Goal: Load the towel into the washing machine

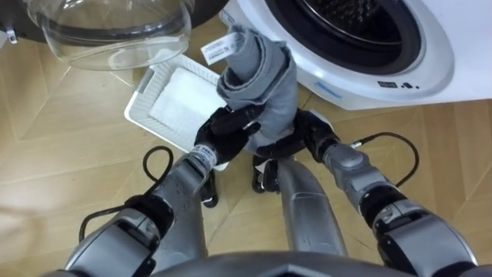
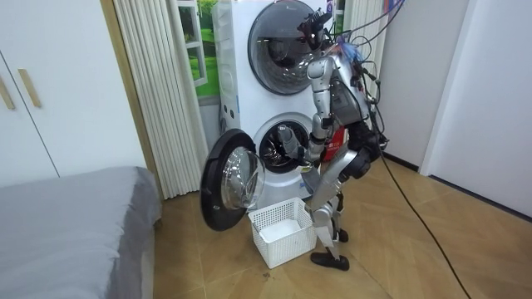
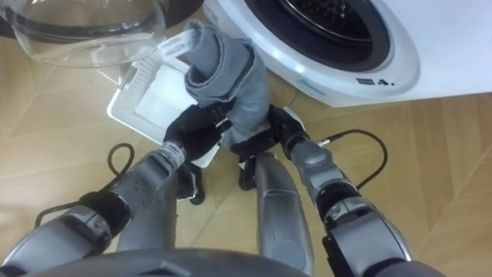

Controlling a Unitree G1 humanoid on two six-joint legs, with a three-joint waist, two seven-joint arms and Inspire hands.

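1. Fingers of your left hand are curled round the lower part of the grey cloth towel and clamped on it.
2. Your right hand sits against the towel's lower right side. Its fingers run under the cloth, so you cannot tell whether they grip or only prop.
3. The towel stands between your two hands as a bunched, upright roll. A small white label sticks out near its top. It is lifted clear of everything else and is not yet in the machine.
4. Just behind and below the towel, on the wooden floor, lies the white slatted plastic basket.
5. Ahead and to your right is the white front-loading washing machine, with its dark drum opening uncovered.
6. Its clear round glass door is swung wide open on your left, out of the path.
7. You stand close before the machine, bent towards the lower drum, with the basket by your feet.
8. The lift looks done, and the handover from your left hand to your right is the step in hand.
9. Next, close your right hand on the towel and let go with the left. Only then move the bundle well into the opening, so no loose end hangs out over the seal.
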